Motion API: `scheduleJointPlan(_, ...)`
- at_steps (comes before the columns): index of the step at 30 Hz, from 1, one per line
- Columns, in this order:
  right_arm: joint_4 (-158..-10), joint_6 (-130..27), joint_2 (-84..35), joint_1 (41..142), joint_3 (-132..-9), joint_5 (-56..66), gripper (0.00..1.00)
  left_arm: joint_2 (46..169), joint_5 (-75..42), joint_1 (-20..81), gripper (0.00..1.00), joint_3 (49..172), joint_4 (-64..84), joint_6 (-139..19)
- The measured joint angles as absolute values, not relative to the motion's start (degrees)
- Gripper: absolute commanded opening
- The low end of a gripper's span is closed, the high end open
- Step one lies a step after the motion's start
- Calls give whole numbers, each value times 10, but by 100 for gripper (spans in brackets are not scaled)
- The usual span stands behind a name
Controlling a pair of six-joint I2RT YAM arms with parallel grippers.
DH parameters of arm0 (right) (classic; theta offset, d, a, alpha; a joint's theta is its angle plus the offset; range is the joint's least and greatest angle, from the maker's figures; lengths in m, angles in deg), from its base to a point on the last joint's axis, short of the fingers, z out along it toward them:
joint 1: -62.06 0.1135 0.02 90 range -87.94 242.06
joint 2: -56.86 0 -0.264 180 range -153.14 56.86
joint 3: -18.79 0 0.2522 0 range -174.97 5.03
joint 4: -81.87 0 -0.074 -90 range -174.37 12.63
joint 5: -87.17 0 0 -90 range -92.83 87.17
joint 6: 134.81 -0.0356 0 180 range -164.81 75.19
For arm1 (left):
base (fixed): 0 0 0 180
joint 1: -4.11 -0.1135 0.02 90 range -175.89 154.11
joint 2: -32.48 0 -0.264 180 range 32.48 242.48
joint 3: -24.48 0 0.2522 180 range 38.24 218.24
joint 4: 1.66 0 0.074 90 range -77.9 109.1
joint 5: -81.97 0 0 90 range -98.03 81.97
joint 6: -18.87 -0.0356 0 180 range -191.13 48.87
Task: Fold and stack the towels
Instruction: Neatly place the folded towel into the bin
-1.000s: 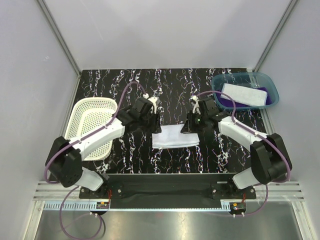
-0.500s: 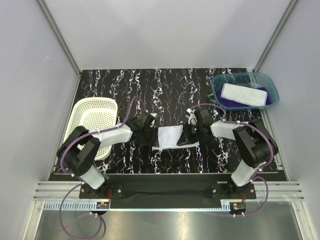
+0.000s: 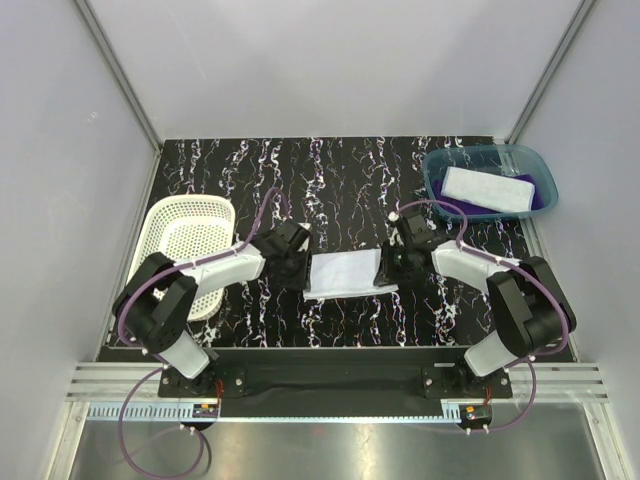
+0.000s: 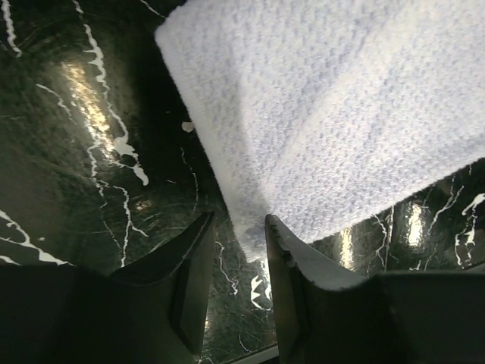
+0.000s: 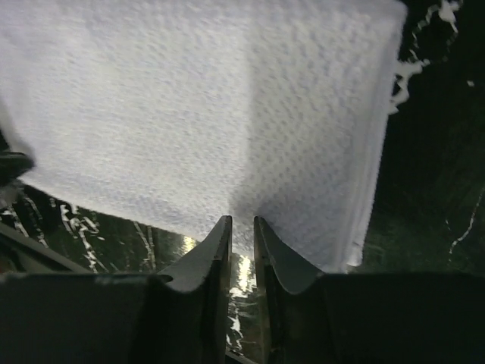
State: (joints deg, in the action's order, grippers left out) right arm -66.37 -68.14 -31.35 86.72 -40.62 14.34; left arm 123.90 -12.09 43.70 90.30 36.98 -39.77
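Observation:
A pale blue-white towel (image 3: 343, 272) lies folded flat on the black marbled table between my two grippers. My left gripper (image 3: 300, 268) sits at its left end. In the left wrist view its jaws (image 4: 239, 221) stand apart, with a towel corner (image 4: 333, 114) just reaching between the tips. My right gripper (image 3: 384, 266) sits at the towel's right end. In the right wrist view its jaws (image 5: 242, 220) are nearly together over the towel's edge (image 5: 197, 106). Another pale towel (image 3: 488, 188) lies on a purple towel (image 3: 448, 205) in the bin. No bear face shows.
A translucent teal bin (image 3: 487, 148) stands at the back right corner. A white perforated basket (image 3: 185, 235) lies at the left edge, close to my left arm. Grey walls enclose the table on three sides.
Both grippers moved a little toward the towel's near side. They now sit low at its left and right ends, and the towel still lies spread wide.

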Motion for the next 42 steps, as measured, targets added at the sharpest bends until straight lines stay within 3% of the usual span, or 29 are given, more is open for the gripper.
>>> scheduleJointPlan(8, -629, -689, -309, 867, -406, 98, 31, 1195, -95, 430, 41, 932, 399, -403)
scheduleJointPlan(12, -611, -695, -265, 867, -409, 85, 29, 1197, -108, 424, 41, 973, 362, -412)
scheduleJointPlan(18, -610, -726, -249, 867, -401, 57, 24, 1265, -132, 418, 40, 976, 300, -412)
scheduleJointPlan(22, -609, -753, -263, 867, -384, 36, 27, 1325, -131, 403, 40, 976, 301, -411)
scheduleJointPlan(26, -609, -768, -288, 867, -388, 32, 33, 1331, -142, 369, 41, 980, 299, -409)
scheduleJointPlan(34, -564, -735, -247, 866, -441, 26, 58, 1275, -157, 352, 47, 1024, 369, -430)
scheduleJointPlan(42, -559, -640, -287, 801, -500, 69, 60, 1096, -182, 353, 53, 1051, 420, -474)
